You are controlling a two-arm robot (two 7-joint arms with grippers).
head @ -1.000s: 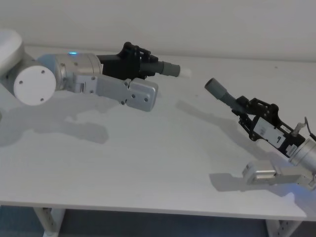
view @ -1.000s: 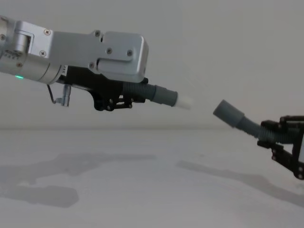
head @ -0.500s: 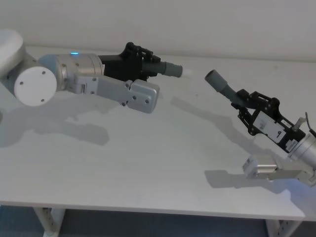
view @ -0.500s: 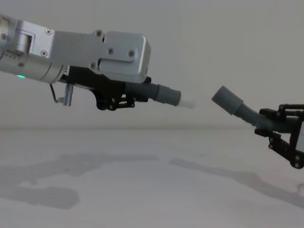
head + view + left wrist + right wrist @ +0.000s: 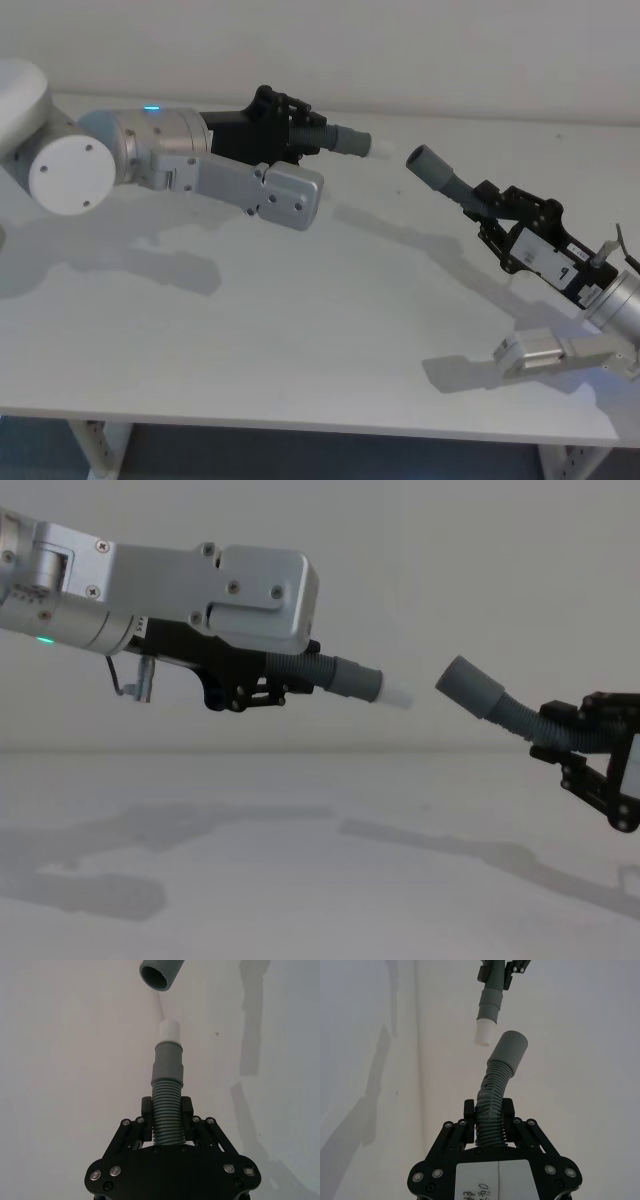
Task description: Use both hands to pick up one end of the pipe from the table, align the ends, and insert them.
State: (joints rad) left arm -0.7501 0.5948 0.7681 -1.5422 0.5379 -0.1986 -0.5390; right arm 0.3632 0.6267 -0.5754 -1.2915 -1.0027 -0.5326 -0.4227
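The left gripper (image 5: 283, 122) is clamped on a ribbed hose (image 5: 322, 670) and the right gripper (image 5: 490, 205) on a bent hose (image 5: 515, 714), both above the worktop (image 5: 330, 330), the white tip (image 5: 397, 694) near but apart from the open sleeve (image 5: 468, 687), the right gripper cut off at the chest view's edge.

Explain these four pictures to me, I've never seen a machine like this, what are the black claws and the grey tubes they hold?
This is a two-armed robot; each silver arm ends in a black two-finger claw called a gripper. One picture looks down from its head, one across the table from its chest, two from cameras on the wrists. The left gripper is shut on a ribbed grey hose piece with a whitish tip. The right gripper is shut on a second hose piece ending in a wider open sleeve. Both pieces are in the air above the white table, ends facing across a gap, not yet joined.
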